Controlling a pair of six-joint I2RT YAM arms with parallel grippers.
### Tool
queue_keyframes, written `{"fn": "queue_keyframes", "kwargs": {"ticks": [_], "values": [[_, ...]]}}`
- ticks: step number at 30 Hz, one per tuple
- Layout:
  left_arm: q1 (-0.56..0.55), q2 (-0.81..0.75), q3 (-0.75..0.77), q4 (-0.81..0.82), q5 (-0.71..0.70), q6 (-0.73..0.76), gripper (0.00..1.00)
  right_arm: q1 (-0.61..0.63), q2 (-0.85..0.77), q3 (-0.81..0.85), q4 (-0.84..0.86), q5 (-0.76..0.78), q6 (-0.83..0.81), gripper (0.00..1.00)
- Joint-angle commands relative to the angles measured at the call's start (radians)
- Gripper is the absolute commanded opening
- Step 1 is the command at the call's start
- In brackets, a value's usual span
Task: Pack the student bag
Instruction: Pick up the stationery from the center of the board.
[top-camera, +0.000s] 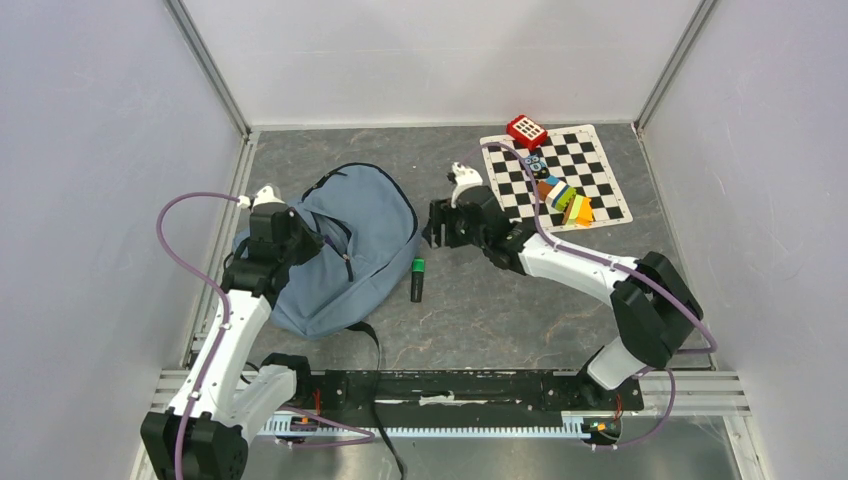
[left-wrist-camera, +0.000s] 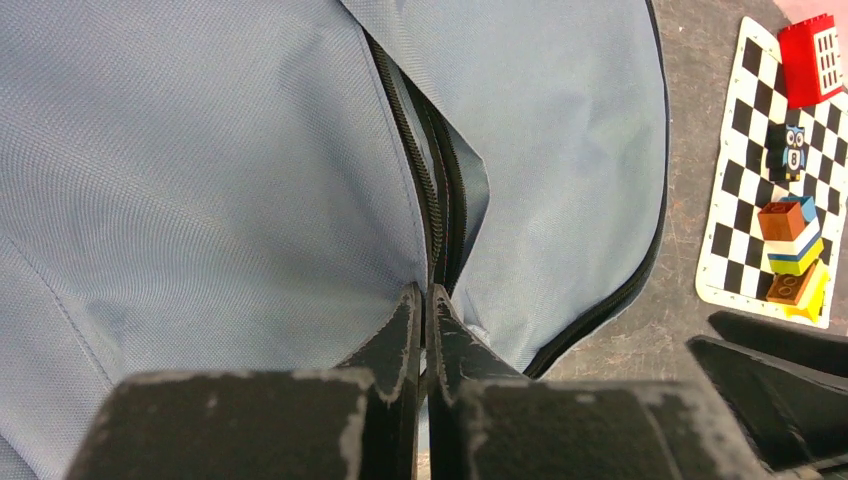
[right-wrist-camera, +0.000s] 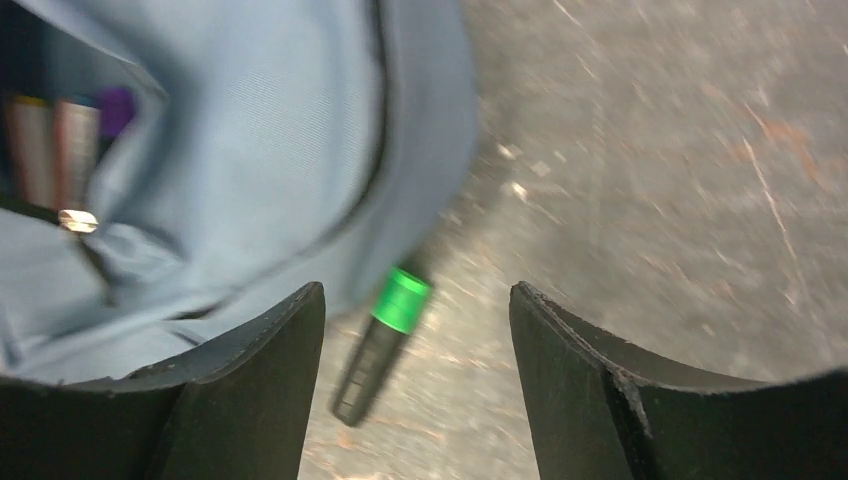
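Pinching at the zip: the left gripper (left-wrist-camera: 427, 290) is sitting closed, jaws pressed together right on the black zip line of the student bag (top-camera: 355, 235). It appears to be nipping the edge of the opening, probably to hold the mouth open for loading.
Bag position: the student bag is lying flat on the table (top-camera: 500, 320), left of centre, in front of the left arm, with a strap trailing toward the near rail.
Right gripper: the right gripper (right-wrist-camera: 417, 290) is hanging open and empty, jaws well apart, looking down with the marker showing in the gap between them.
Marker: a black marker (top-camera: 417, 279) with a green cap is lying on the table just beside the bag's right edge. Whether the cap end is touching the fabric cannot be told.
Inside the bag: the right wrist view is showing a few pen-like shapes (right-wrist-camera: 75, 130) in the dark opening, too blurred to name.
Far right: a checkered mat (top-camera: 605, 165) is carrying a red block (top-camera: 527, 131), an owl figure (left-wrist-camera: 793, 150) and a stack of coloured blocks (top-camera: 568, 202), well apart from the bag.
Step judged: the right arm seems to be lining up on the marker, the next thing to go in.
Risk judged: the marker is lying close to the bag, so a closing finger may be catching fabric along with it.
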Motion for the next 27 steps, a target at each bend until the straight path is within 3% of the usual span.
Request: {"fn": "queue_keyframes", "kwargs": {"ticks": [1,7,17,27], "values": [[-0.003,-0.02,0.057,0.006,0.022,-0.028,0.02,-0.014,-0.022,-0.066,-0.031,0.067,0.016,0.72],[-0.003,-0.025,0.062,-0.02,0.033,-0.03,0.02,0.031,0.121,0.015,-0.158,-0.006,-0.051,0.69],[-0.003,-0.071,0.058,-0.069,0.035,-0.014,0.02,0.156,0.359,0.279,-0.325,0.009,-0.086,0.74],[-0.003,-0.106,0.051,-0.098,0.02,-0.011,0.02,0.16,0.379,0.268,-0.391,0.11,-0.077,0.76]]}}
